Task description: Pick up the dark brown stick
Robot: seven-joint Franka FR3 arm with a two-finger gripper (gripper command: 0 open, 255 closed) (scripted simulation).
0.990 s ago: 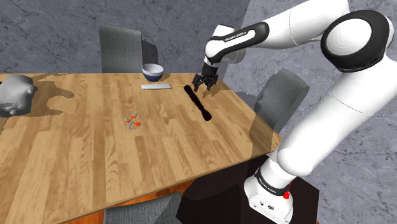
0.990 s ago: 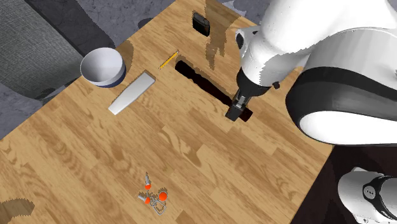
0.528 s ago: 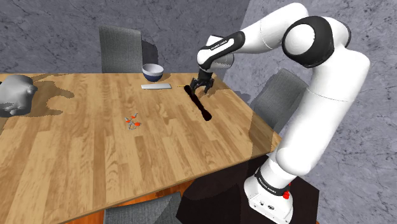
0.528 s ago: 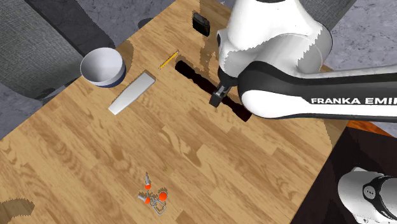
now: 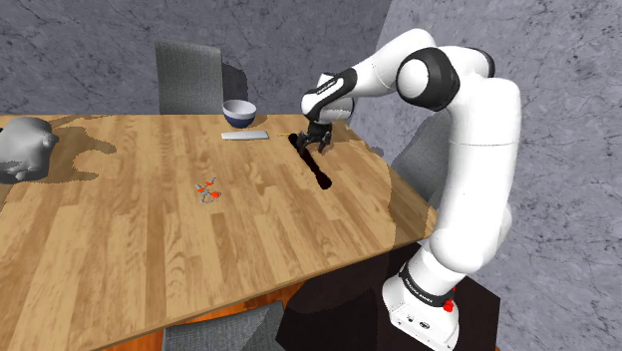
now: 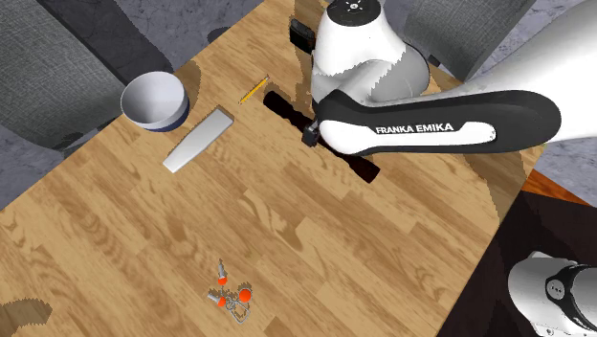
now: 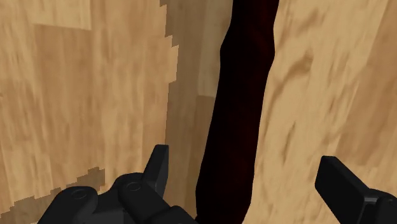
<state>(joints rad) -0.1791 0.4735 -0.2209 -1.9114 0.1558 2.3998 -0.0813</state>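
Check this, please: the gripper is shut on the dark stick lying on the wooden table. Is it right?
No: the gripper is open. The wrist view shows its fingers apart, the dark stick between them, lying on the wooden table.

bowl (image 6: 153, 101) beside grey slab (image 6: 199, 140) | pencil (image 6: 253, 90) | orange-grey trinket (image 6: 232, 292) | wooden table (image 6: 115, 230) | grey chair (image 5: 188, 75) behind

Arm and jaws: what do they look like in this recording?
White rounded arm with dark joint bands; one dark band carries white FRANKA EMIKA lettering. The jaws are all black, with two blocky fingers. Small red marks near the base.
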